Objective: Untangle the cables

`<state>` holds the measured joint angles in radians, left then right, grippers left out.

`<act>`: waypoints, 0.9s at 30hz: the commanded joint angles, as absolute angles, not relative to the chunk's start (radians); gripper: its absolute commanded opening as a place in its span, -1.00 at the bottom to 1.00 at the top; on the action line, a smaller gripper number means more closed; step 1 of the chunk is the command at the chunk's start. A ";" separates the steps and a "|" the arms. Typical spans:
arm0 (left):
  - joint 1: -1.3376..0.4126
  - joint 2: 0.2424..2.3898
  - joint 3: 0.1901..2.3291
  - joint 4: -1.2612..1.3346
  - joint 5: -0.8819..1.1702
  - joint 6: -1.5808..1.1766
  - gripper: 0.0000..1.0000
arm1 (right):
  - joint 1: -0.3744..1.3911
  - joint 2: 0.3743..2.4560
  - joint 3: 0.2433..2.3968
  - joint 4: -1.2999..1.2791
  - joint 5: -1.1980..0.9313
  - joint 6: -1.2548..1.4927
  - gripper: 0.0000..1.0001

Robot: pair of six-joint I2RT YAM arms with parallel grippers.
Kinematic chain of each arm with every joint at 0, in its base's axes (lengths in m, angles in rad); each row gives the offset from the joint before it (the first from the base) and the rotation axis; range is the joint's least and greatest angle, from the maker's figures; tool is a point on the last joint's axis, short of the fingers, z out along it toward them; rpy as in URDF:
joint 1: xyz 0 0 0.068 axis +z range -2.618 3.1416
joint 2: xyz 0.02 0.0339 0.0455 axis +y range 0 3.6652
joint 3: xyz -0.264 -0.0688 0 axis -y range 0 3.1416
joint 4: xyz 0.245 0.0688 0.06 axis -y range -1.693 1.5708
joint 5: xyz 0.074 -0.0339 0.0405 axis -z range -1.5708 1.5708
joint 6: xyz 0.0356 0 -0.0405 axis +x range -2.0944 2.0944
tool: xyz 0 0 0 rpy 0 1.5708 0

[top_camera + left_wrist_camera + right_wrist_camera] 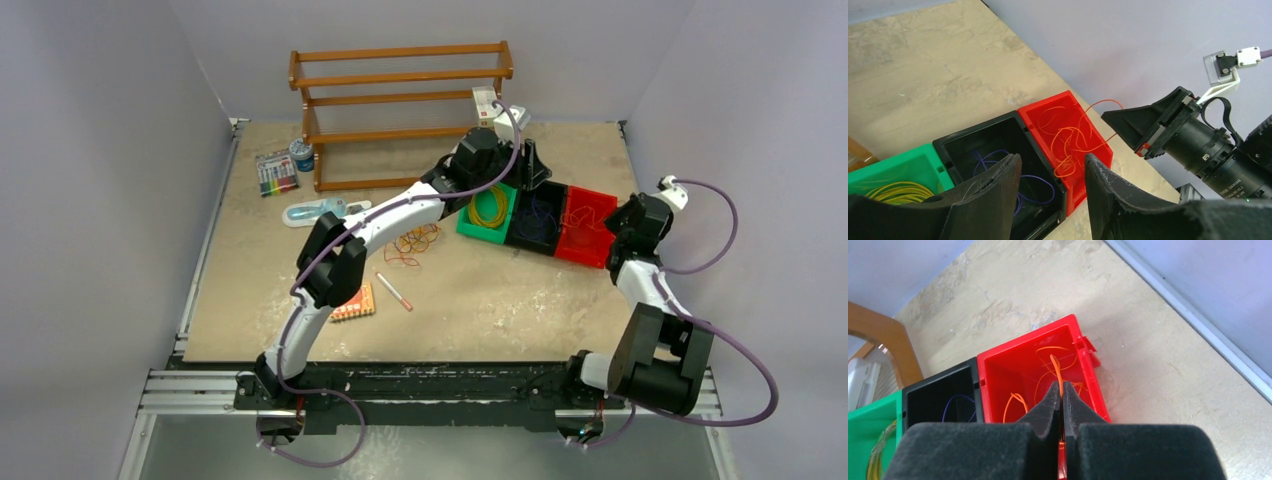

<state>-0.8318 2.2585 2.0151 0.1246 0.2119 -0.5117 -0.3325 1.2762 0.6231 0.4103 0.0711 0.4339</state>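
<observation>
The right pincer (613, 240) sits over the red bin (582, 258) in the top view, at 3 o'clock of the black bin (530, 246) and the green bin (478, 237). The left pincer (528, 166) hangs above the far edge of the row. A loose tangle (412, 243) of red and yellow cables lies on the sandy, mottled surface (480, 300), at 9 o'clock of the green bin.

From the left wrist, the left pincer's foam-faced jaws stand half spread and hold nothing. Yellow cables (900, 191) coil in the green bin and blue cables (1033, 182) in the black one. Orange cables (1068, 142) heap in the red one.

From the right wrist, the right pincer's jaws are pressed together on one hair-thin orange strand (1057, 369) rising from the red bin. The wire looks springy. The release probably calls for dipping low between the bin's hard, glossy walls before the jaws spread, or the loop may spring out over the rim at 3 o'clock.
</observation>
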 commanded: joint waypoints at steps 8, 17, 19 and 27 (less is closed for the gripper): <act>-0.809 2.113 1.971 0.129 0.159 -0.470 -0.03 | -0.380 1.272 0.621 0.498 0.120 0.502 -1.00; -0.797 2.015 1.876 0.077 0.056 -0.441 -0.03 | -0.385 1.291 0.642 0.514 -0.073 0.441 -1.00; -0.795 1.979 1.837 0.065 0.005 -0.426 -0.04 | -0.384 1.309 0.656 0.512 -0.126 0.412 -1.00; -0.786 1.862 1.727 -0.109 -0.218 -0.316 -0.04 | -0.382 1.394 0.674 0.490 -0.252 0.421 -0.95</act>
<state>-0.7994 1.9785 1.7912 -0.0349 -0.0723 -0.3897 -0.3801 1.3750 0.6243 0.4679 -0.1726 0.4435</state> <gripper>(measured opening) 0.485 0.015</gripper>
